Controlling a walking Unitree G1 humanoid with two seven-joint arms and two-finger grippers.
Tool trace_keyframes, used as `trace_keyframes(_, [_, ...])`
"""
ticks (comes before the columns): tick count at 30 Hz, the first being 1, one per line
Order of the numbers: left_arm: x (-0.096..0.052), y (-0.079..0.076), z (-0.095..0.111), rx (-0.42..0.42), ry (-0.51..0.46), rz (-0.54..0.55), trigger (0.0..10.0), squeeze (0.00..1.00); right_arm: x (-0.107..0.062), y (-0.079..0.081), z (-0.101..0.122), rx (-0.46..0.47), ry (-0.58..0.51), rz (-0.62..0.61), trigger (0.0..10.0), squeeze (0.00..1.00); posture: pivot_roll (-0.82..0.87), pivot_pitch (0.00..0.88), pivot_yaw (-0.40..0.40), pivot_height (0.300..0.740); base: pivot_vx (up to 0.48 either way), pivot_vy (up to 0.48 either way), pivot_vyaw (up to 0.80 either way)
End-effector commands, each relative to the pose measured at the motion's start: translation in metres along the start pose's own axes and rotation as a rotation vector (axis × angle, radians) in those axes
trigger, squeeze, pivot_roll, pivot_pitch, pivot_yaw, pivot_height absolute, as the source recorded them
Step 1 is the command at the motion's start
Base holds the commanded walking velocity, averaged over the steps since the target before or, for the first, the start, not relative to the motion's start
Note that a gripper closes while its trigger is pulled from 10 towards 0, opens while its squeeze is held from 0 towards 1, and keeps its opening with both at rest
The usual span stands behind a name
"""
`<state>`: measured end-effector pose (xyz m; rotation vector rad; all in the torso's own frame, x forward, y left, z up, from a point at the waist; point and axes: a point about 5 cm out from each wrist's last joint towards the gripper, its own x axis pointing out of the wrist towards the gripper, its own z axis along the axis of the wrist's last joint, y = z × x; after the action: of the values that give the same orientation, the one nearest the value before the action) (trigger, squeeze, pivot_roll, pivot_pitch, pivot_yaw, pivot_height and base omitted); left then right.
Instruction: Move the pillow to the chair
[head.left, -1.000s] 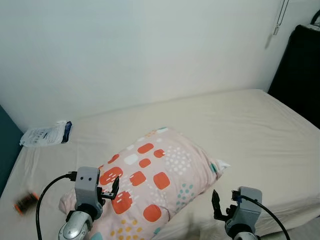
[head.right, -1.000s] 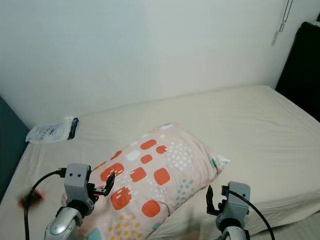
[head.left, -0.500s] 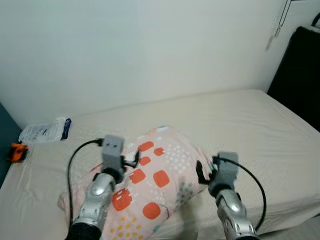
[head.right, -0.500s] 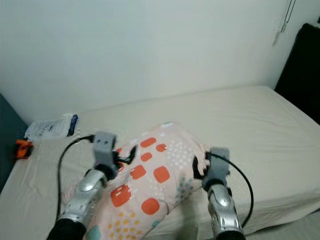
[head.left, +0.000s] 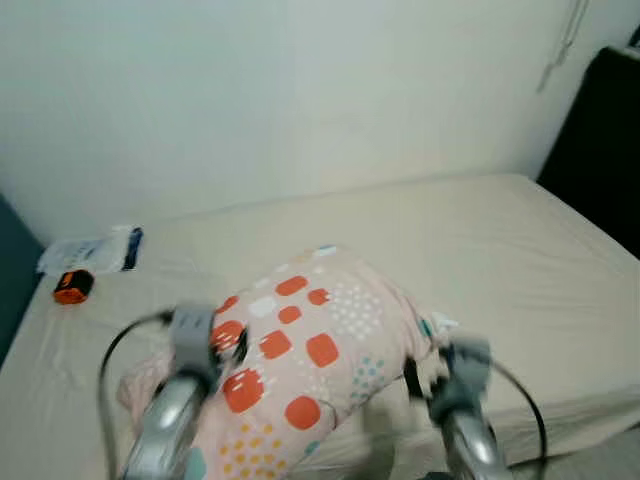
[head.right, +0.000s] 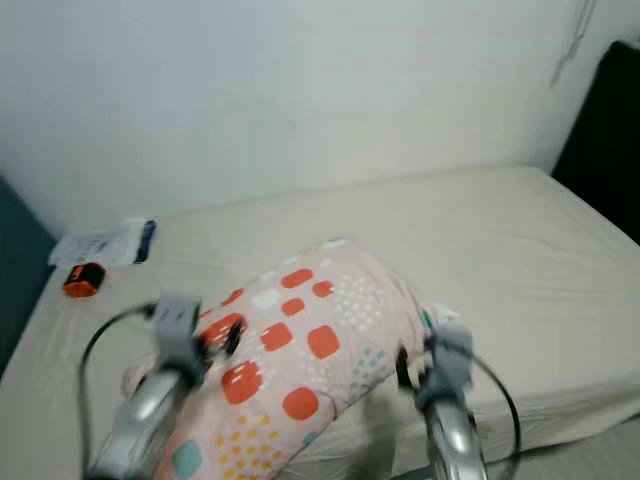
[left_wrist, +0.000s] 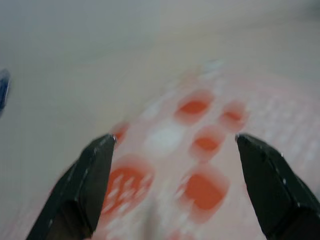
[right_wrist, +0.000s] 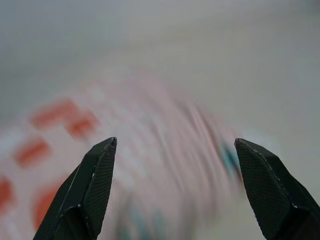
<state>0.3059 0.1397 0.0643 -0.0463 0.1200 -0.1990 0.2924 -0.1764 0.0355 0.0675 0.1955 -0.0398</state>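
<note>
- We see the pillow (head.left: 315, 355) lying on the bed (head.left: 500, 250), near the front edge, its pink cover printed with orange and white patches and small dots.
- Its long axis runs diagonally: one end points toward the wall (head.left: 300, 90) and to our right, the other toward the bed's near edge on our left.
- Our left end effector (left_wrist: 175, 187) hovers over the pillow's left part, its two black fingers (left_wrist: 82, 187) spread wide with the orange patches showing between them; from the head camera it is blurred.
- Our right end effector (right_wrist: 175, 190) sits at the pillow's right side, near the white corner tag; its fingers (right_wrist: 265, 192) are also spread wide and pinch nothing.
- Neither end effector touches the fabric.
- A white packet (head.left: 90, 253) lies at the far left corner of the bed by the wall, with a small orange and black object (head.left: 73, 287) just beside it.
- A dark shape (head.left: 600, 150) stands at the right edge of the scene.
</note>
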Motion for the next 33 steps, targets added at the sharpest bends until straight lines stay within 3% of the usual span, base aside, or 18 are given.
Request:
trace_keyframes(1, [-0.006, 0.002, -0.017, -0.011, 0.061, 0.017, 10.0, 0.00, -0.007, -0.003, -0.017, -0.012, 0.062, -0.017, 10.0, 0.00, 0.03, 0.000, 0.036, 0.740, 0.000, 0.000, 0.00])
trace_keyframes(3, [-0.021, 0.005, -0.018, -0.009, 0.044, 0.001, 10.0, 0.00, -0.019, -0.009, -0.018, 0.017, 0.040, -0.026, 10.0, 0.00, 0.03, 0.000, 0.036, 0.740, 0.000, 0.000, 0.00])
trace_keyframes(4, [-0.021, 0.005, -0.018, -0.009, 0.044, 0.001, 10.0, 0.00, -0.019, -0.009, -0.018, 0.017, 0.040, -0.026, 10.0, 0.00, 0.03, 0.000, 0.036, 0.740, 0.000, 0.000, 0.00])
trace_keyframes(6, [-0.047, 0.016, -0.025, -0.031, 0.053, 0.036, 10.0, 0.00, -0.041, -0.017, -0.031, 0.034, 0.056, -0.042, 10.0, 0.00, 0.03, 0.000, 0.036, 0.740, 0.000, 0.000, 0.00])
trace_keyframes(7, [-0.047, 0.016, -0.025, -0.031, 0.053, 0.036, 10.0, 0.00, -0.041, -0.017, -0.031, 0.034, 0.056, -0.042, 10.0, 0.00, 0.03, 0.000, 0.036, 0.740, 0.000, 0.000, 0.00])
trace_keyframes(9, [-0.077, 0.033, -0.040, -0.027, 0.098, 0.103, 10.0, 0.00, -0.070, -0.023, -0.053, 0.033, 0.117, -0.054, 10.0, 0.00, 0.04, 0.000, 0.033, 0.740, 0.000, 0.000, 0.00])
trace_keyframes(11, [-0.084, 0.037, -0.043, -0.023, 0.110, 0.120, 10.0, 0.00, -0.076, -0.024, -0.059, 0.031, 0.134, -0.058, 10.0, 0.00, 0.04, 0.000, 0.033, 0.740, 0.000, 0.000, 0.00])
trace_keyframes(13, [-0.077, 0.036, -0.043, -0.023, 0.104, 0.114, 10.0, 0.00, -0.069, -0.023, -0.057, 0.034, 0.125, -0.059, 10.0, 0.00, 0.04, 0.000, 0.036, 0.740, 0.000, 0.000, 0.00])
trace_keyframes(15, [-0.043, 0.021, -0.035, -0.027, 0.070, 0.063, 10.0, 0.00, -0.039, -0.014, -0.042, 0.033, 0.078, -0.040, 10.0, 0.00, 0.04, 0.000, 0.041, 0.740, 0.000, 0.000, 0.00])
trace_keyframes(16, [-0.043, 0.021, -0.035, -0.027, 0.070, 0.063, 10.0, 0.00, -0.039, -0.014, -0.042, 0.033, 0.078, -0.040, 10.0, 0.00, 0.04, 0.000, 0.041, 0.740, 0.000, 0.000, 0.00])
trace_keyframes(17, [-0.027, 0.012, -0.029, -0.028, 0.054, 0.038, 10.0, 0.00, -0.025, -0.010, -0.032, 0.027, 0.058, -0.028, 10.0, 0.00, 0.04, 0.000, 0.041, 0.740, 0.000, 0.000, 0.00])
trace_keyframes(18, [-0.027, 0.012, -0.029, -0.028, 0.054, 0.038, 10.0, 0.00, -0.025, -0.010, -0.032, 0.027, 0.058, -0.028, 10.0, 0.00, 0.04, 0.000, 0.041, 0.740, 0.000, 0.000, 0.00])
trace_keyframes(20, [-0.009, -0.003, -0.015, -0.051, 0.017, 0.001, 10.0, 0.00, -0.008, -0.006, -0.017, 0.003, 0.030, -0.007, 10.0, 0.00, 0.03, 0.000, 0.045, 0.740, 0.000, 0.000, 0.00])
trace_keyframes(24, [-0.036, 0.009, -0.028, -0.035, 0.056, 0.013, 10.0, 0.00, -0.030, -0.014, -0.033, 0.009, 0.071, -0.004, 10.0, 0.00, 0.03, 0.000, 0.031, 0.740, 0.000, 0.000, 0.00])
trace_keyframes(25, [-0.036, 0.009, -0.028, -0.035, 0.056, 0.013, 10.0, 0.00, -0.030, -0.014, -0.033, 0.009, 0.071, -0.004, 10.0, 0.00, 0.03, 0.000, 0.031, 0.740, 0.000, 0.000, 0.00])
trace_keyframes(27, [-0.050, 0.021, -0.034, -0.025, 0.077, 0.050, 10.0, 0.00, -0.048, -0.012, -0.046, -0.021, 0.116, 0.039, 10.0, 0.00, 0.03, 0.000, -0.001, 0.740, 0.000, 0.000, 0.00])
trace_keyframes(31, [-0.049, 0.025, -0.032, -0.016, 0.068, 0.061, 10.0, 0.00, -0.053, -0.009, -0.051, -0.068, 0.149, 0.078, 10.0, 0.00, 0.03, 0.000, -0.032, 0.740, 0.000, 0.000, 0.00])
trace_keyframes(33, [-0.039, 0.027, -0.029, 0.003, 0.049, 0.074, 10.0, 0.00, -0.052, -0.008, -0.053, -0.127, 0.169, 0.119, 10.0, 0.00, 0.04, 0.000, -0.075, 0.740, 0.000, 0.000, 0.00])
